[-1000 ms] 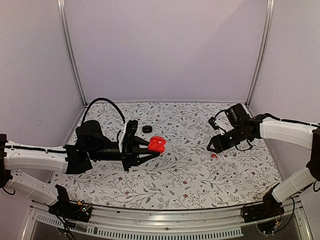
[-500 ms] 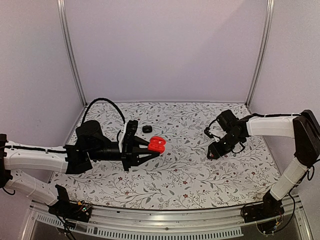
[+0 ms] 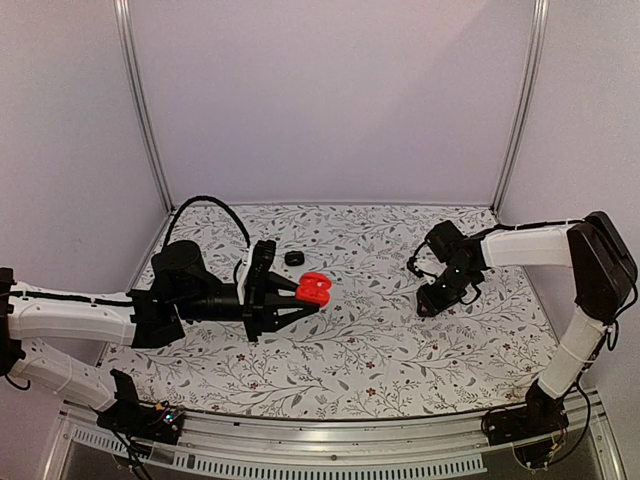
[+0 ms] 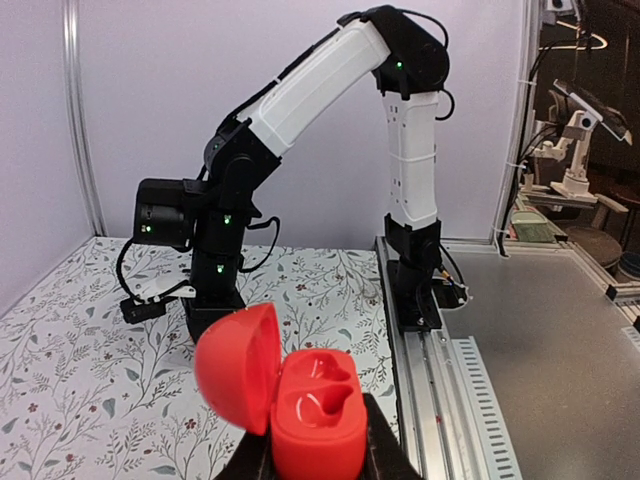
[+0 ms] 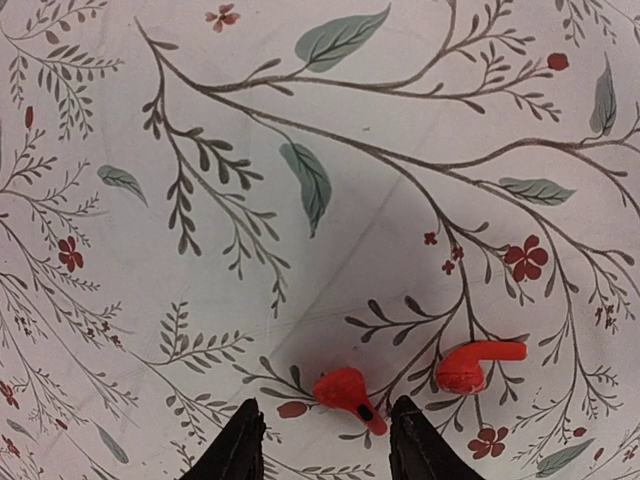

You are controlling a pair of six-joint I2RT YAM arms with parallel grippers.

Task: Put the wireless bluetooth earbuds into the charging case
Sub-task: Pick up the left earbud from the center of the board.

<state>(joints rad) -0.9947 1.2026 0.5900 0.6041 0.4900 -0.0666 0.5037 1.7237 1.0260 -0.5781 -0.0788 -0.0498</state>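
Floral tabletop [image 3: 380, 340]: 2 earbuds [image 5: 348, 388], red case [image 4: 315, 420], black object [image 3: 293, 258]

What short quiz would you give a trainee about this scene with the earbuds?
1. True or false: the charging case held by the left fingers has its lid shut.
2. How many red earbuds lie on the table in the right wrist view?
3. The right fingers are: A) apart, on either side of one earbud; B) shut on both earbuds; C) holding the case.
Key: 1 false, the lid is open; 2 two; 3 A.
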